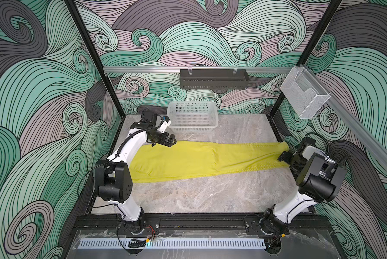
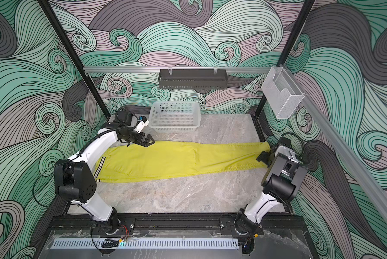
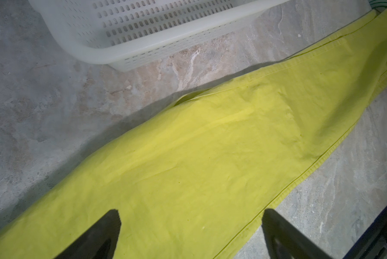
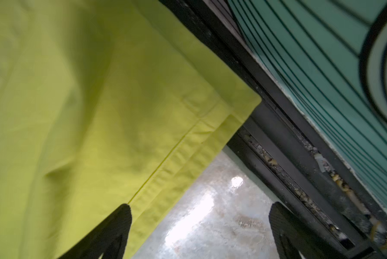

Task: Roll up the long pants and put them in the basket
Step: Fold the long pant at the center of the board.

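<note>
- While the left fingers (image 3: 102, 235) stand spread wide with nothing between them, they sit above the far edge of the long pants (image 1: 199, 159), near the waist end.
- The right fingers (image 4: 114, 231) are spread too and empty, one tip over a leg hem, the other over bare table (image 1: 199, 195).
- The pants lie flat and unrolled across the table, striped waistband on the robot's left, cuffs on its right.
- A white basket (image 1: 192, 127) stands just behind them.

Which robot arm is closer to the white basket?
Left. The left gripper hovers over the long pants just beside the white basket; the right gripper is far away at the leg ends.
</note>
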`<state>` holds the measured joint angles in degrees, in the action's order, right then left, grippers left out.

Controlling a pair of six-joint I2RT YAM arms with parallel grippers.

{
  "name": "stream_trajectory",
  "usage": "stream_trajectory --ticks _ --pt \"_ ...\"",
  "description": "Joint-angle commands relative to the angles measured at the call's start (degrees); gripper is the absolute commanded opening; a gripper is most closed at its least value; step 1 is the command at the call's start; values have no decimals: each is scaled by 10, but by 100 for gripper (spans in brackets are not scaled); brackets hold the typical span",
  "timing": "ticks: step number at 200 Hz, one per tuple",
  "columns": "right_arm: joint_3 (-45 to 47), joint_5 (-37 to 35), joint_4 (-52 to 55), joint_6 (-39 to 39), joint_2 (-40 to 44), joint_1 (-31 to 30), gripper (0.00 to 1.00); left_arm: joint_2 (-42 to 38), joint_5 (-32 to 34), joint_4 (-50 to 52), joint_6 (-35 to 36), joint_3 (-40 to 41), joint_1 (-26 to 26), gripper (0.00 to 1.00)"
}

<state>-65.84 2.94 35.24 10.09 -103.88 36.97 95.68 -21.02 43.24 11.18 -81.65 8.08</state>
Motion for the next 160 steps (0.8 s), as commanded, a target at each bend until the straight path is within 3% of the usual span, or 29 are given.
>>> stream_trajectory --ticks 1,76,111,160 --pt "-3 77 -20 30 -22 41 94 4 2 25 9 -9 4 98" --pt "-19 105 -64 25 -60 62 91 1 23 37 19 2 4 99" --pt "-14 69 -95 16 -39 61 89 5 24 37 26 -2 4 99" --pt "-24 87 -134 7 -62 51 80 14 20 46 36 -12 3 99"
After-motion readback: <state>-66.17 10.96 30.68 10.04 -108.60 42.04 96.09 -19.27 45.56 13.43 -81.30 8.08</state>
